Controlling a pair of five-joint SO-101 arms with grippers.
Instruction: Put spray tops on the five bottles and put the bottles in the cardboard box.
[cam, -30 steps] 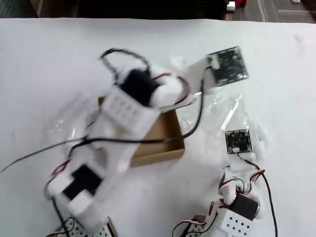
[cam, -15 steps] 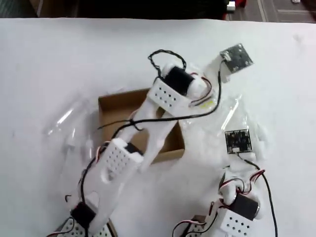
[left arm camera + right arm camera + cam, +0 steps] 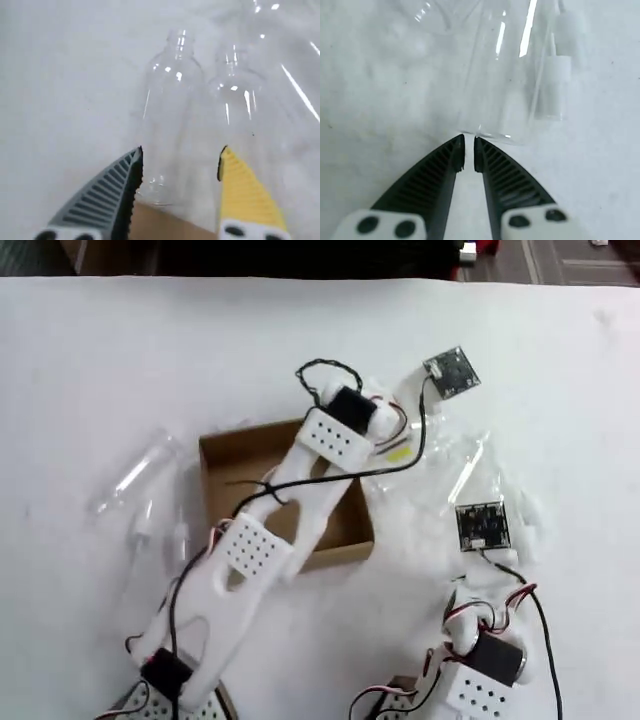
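My left gripper (image 3: pixel 180 150) stands open, its grey and yellow fingers on either side of the base of a clear, topless bottle (image 3: pixel 170 100) lying on the white table. A second clear bottle (image 3: pixel 235 95) lies right beside it. In the high view the left arm (image 3: pixel 300 490) stretches across the cardboard box (image 3: pixel 215 455) to its far right corner. My right gripper (image 3: pixel 469 150) is shut with nothing in it, its tips just short of another clear bottle (image 3: pixel 492 70). A white spray top (image 3: pixel 555 85) lies beside that bottle.
More clear bottles (image 3: pixel 135 475) lie on the table left of the box. The right arm (image 3: pixel 485 660) sits near the front right edge. A strip of the cardboard box's edge (image 3: pixel 165 225) shows below the left gripper.
The left arm has swung right from over the box and stretched out past its far right corner, toward the bottles there. The right arm has kept still.
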